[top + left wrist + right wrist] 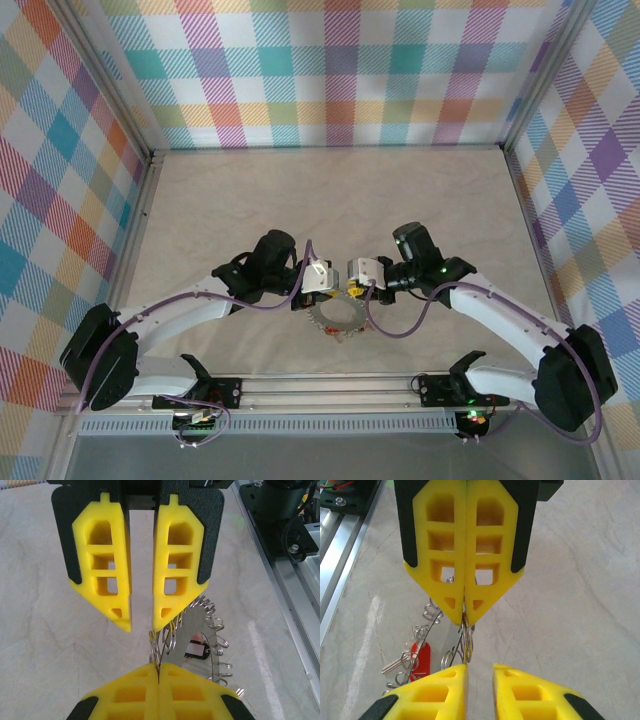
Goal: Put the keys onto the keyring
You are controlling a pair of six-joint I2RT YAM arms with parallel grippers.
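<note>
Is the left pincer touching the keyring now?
Touching. In the right wrist view, the left pincer is shut on the keyring, whose wire passes between its closed tips.

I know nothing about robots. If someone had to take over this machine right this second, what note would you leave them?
Left gripper: shut, pinching a small wire loop on the edge of the keyring.
Right gripper: open a little, tips close to that same loop, not gripping it.
Things: the keyring sits between the two grippers, near the front middle of the table. One red key lies among its loops.
Done: I cannot tell whether that key is threaded on.
Left: probably working a key onto the held loop.
</note>
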